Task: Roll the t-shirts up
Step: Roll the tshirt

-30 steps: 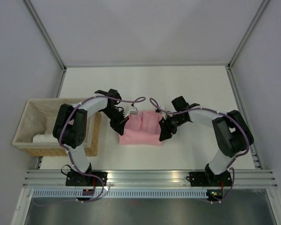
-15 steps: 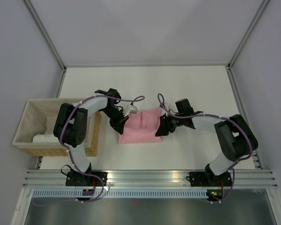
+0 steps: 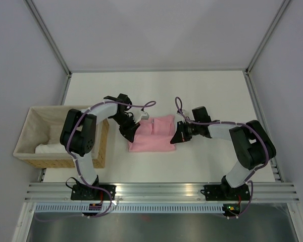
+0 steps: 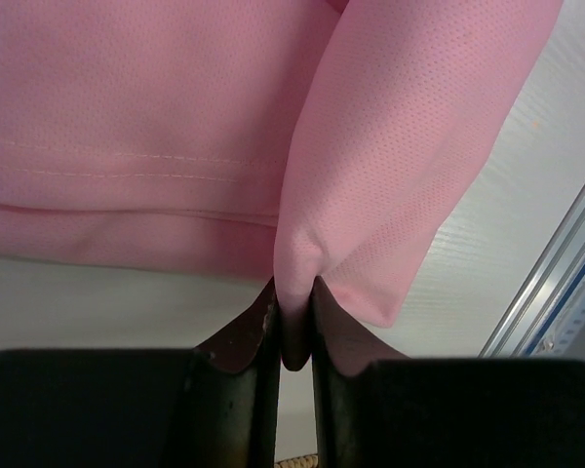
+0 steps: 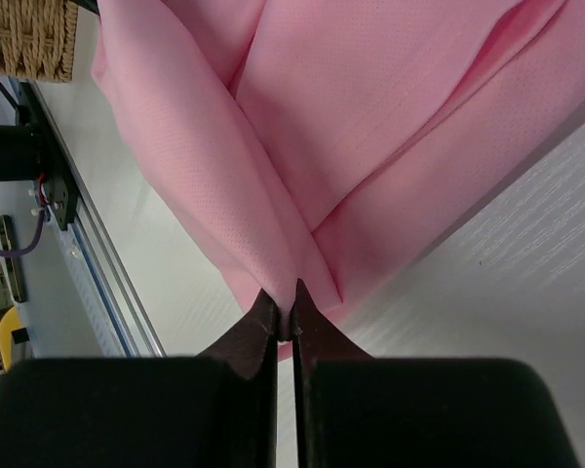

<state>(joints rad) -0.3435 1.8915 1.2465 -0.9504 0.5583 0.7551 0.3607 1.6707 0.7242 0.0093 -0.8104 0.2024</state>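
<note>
Left claw [image 4: 294,317] nearly closed, pinching a fold at the left edge of the pink t-shirt [image 3: 152,137]; right claw [image 5: 285,317] clamped tight on a fold at its right edge; the t-shirt lies folded mid-bench [image 3: 202,91], near the wicker basket [image 3: 55,162].

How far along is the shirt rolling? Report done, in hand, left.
Done: the pink t-shirt lies folded into a compact rectangle. In hand: left jaws and right jaws each pinch a fold of it at opposite sides. Left: no roll is visible yet, so the rolling itself remains.
</note>
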